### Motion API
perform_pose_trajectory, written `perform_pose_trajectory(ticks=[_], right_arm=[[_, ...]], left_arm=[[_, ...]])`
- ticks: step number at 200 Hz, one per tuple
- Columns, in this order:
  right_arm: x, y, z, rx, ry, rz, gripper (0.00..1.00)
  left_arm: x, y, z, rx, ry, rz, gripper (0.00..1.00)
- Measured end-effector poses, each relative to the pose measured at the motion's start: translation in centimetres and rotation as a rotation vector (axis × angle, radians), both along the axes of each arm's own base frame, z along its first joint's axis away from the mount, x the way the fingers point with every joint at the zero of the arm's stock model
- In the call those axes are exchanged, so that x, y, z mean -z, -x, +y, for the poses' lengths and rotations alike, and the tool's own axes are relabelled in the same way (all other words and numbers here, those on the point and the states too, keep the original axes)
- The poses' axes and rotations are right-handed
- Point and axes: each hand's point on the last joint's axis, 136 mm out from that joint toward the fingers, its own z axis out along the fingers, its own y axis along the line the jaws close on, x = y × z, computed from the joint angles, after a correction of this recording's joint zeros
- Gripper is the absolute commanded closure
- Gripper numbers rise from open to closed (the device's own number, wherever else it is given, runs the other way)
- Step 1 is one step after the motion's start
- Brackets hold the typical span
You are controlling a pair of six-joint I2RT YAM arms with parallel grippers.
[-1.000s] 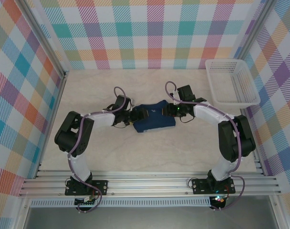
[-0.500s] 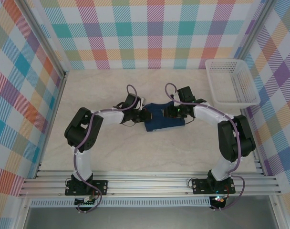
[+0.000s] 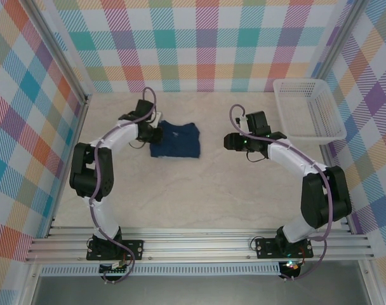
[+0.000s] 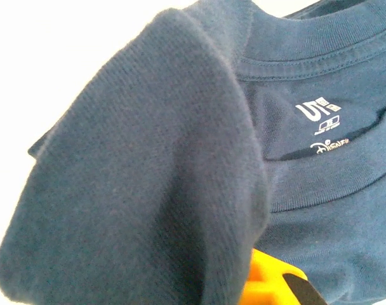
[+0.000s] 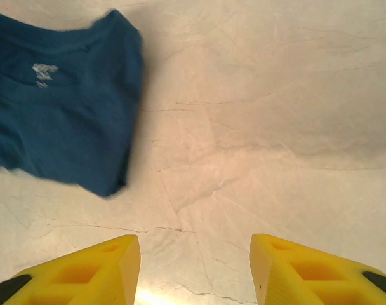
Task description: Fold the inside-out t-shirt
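Currently, your folded navy t-shirt [image 3: 175,141] lies on the table [image 3: 199,190], left of centre. Your left gripper [image 3: 156,133] sits at the shirt's left edge. Its wrist view shows cloth bunched over one yellow finger [image 4: 269,283], and the gripper is pinching it. Your right gripper [image 3: 227,142] hovers with its fingers spread and nothing between them, well to the right of the shirt.

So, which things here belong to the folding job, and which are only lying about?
For the job: inside-out t-shirt; left gripper, gripping its edge; right gripper, open, apart from it.
Lying about: white basket, at far right.
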Motion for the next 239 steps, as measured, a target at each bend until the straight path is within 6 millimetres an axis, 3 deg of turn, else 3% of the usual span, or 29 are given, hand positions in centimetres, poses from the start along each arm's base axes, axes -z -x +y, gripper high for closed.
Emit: perform_pose_trajectory(ticks=[43, 99, 110, 126, 145, 189, 217, 239], right_arm=[[0.3, 0.4, 0.6, -0.019, -0.026, 0.009, 0.5], [0.7, 0.3, 1.1, -0.025, -0.051, 0.025, 0.49], [1.2, 0.3, 1.1, -0.024, -0.047, 0.035, 0.49], [1.6, 0.3, 1.1, -0.024, -0.043, 0.048, 0.49], [1.9, 0.3, 1.1, -0.022, -0.042, 0.056, 0.49], [2.3, 0.2, 0.6, -0.004, 0.002, 0.049, 0.47], [1.8, -0.2, -1.5, 0.045, 0.119, -0.006, 0.37], [-0.6, -0.8, -3.6, 0.106, 0.209, -0.104, 0.23]], left_arm=[[-2.7, -4.9, 9.4, -0.03, -0.363, -0.04, 1.0], [-0.2, -10.8, 19.7, -0.101, -0.584, 0.032, 0.92], [0.1, -11.7, 21.2, -0.115, -0.62, 0.038, 0.82], [0.3, -12.6, 22.9, -0.131, -0.67, 0.045, 0.6], [-0.1, -13.1, 24.0, -0.167, -0.701, 0.04, 0.42], [-2.7, -12.5, 24.1, -0.274, -0.658, -0.006, 0.24], [-5.3, -8.4, 22.2, -0.359, -0.511, -0.053, 0.17], [-9.4, -3.7, 19.9, -0.439, -0.345, -0.192, 0.11]])
